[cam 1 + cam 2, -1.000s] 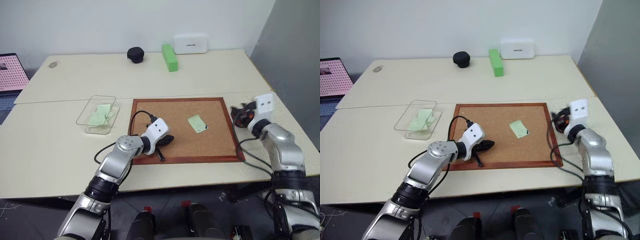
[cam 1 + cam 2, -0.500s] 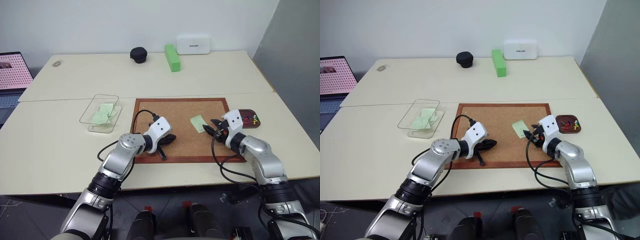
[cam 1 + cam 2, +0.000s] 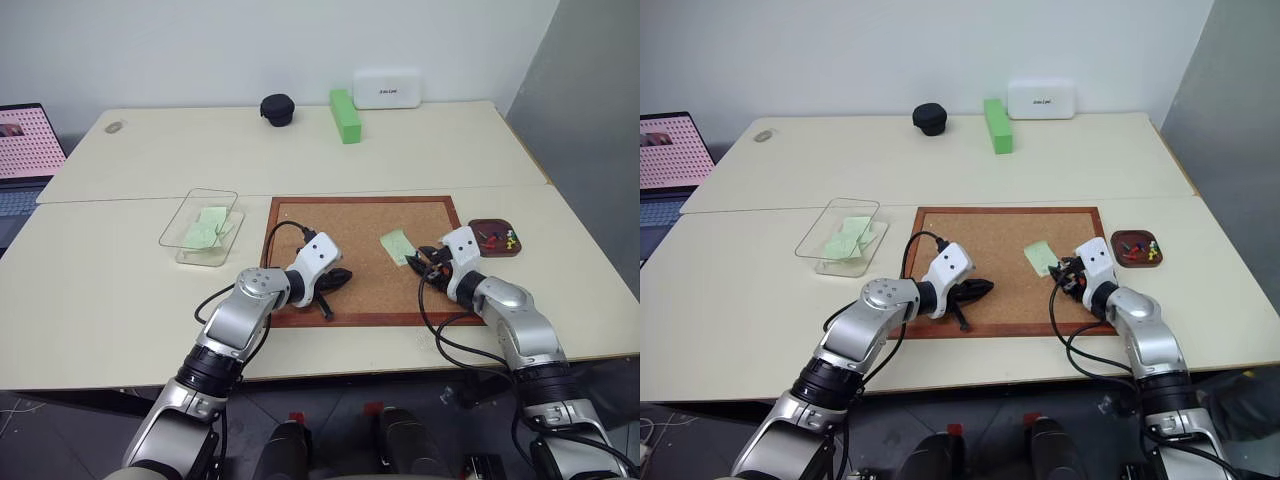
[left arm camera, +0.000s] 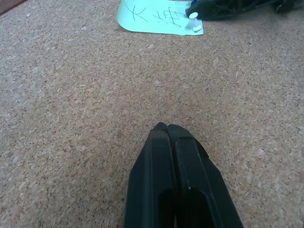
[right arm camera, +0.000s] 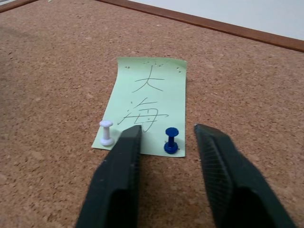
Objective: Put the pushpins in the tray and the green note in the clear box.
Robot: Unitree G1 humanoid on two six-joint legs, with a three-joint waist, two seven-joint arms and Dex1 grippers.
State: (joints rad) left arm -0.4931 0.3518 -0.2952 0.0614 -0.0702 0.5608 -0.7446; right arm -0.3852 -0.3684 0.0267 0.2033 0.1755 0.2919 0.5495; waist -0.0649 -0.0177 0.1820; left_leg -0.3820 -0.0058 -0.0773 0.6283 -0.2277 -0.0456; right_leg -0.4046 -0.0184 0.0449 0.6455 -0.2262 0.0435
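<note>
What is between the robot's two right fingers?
In the right wrist view, a blue pushpin stands between the open right gripper fingers, stuck in the green note on the corkboard.

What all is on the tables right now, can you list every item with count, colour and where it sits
corkboard: one, wood-framed, centre
green note: one, pale green, pinned on corkboard
pushpins on note: two, white, blue
tray: one, red-brown, right of corkboard, holding pins
clear box: one, left of corkboard, green slips inside
green block: one, far side
black object: one, far side
white box: one, by wall
laptop: one, far left
left gripper: shut, over corkboard
right gripper: open, around blue pin
</note>
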